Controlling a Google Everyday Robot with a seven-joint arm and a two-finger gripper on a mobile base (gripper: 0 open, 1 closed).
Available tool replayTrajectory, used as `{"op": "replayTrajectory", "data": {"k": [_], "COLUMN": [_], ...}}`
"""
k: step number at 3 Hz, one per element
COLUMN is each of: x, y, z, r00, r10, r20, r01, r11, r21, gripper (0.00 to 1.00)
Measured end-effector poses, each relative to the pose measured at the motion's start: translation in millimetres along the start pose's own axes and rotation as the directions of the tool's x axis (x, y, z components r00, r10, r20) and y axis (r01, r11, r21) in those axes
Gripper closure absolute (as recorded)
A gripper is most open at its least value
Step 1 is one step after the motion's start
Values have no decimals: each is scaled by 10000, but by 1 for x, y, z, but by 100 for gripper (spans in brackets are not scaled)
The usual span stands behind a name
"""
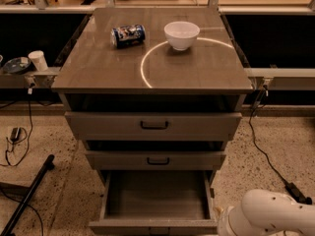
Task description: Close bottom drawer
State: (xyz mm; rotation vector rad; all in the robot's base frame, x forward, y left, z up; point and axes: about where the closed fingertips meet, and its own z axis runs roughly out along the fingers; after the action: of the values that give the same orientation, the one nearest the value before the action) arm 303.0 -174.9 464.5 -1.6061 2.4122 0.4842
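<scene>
The bottom drawer [156,200] stands pulled well out of the cabinet [98,77]. A white arm [275,215] sits just beside its front right corner. The gripper is out of view, so I cannot tell its opening or hold. A can [128,35] and a bowl [182,35] sit around the middle of the top.

Robotics lab: cabled benches [290,76], speckled floor [54,176], robot arm [275,215].

Our arm [275,214] appears at the lower right as a smooth, glossy white shell, rounded and bulbous. Two swollen segments meet at a shallow seam, and a small pale nub juts from its left edge. Our tool lies outside this camera view.
</scene>
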Motion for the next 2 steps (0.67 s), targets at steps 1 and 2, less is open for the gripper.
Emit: {"op": "replayTrajectory", "data": {"k": [1,2], "x": [2,5], "y": [-2,-4], "z": [19,39], "r00": [10000,9998], "r10": [39,138], "r20": [77,106], "r01": [-38,-133], "r11": [9998,9989], "r21": [-200,-439], "gripper": [0,0]}}
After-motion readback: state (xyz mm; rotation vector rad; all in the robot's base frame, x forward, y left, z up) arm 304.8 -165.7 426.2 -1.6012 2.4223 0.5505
